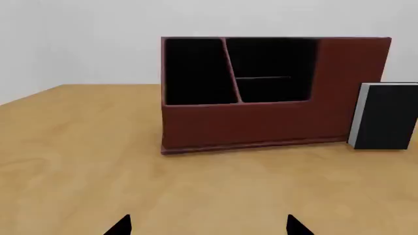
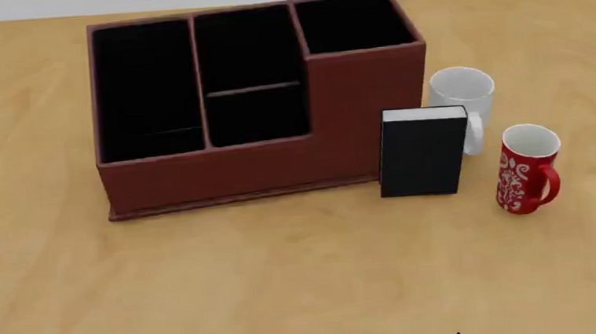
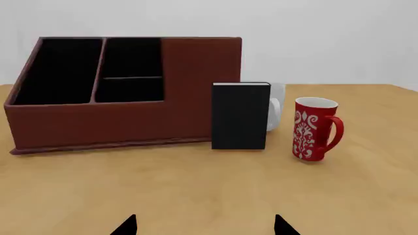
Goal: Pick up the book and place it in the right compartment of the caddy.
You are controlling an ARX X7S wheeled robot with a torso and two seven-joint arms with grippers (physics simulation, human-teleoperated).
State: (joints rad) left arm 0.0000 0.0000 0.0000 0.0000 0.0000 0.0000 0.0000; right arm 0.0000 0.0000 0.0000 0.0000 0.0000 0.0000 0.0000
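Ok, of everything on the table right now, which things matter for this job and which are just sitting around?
For the job:
- the book, standing upright against the caddy's front right corner
- the caddy
- its right compartment, the deep tall-walled one, holding nothing visible

Just lying about:
- the white mug, behind the book
- the red patterned mug, to the book's right

Both hands are far from the book.

Pale wooden table [image 2: 284, 278] — plain white wall [image 3: 326, 39] behind.

white mug [image 2: 461, 92], red patterned mug [image 2: 527, 168], wooden table [image 2: 284, 278]
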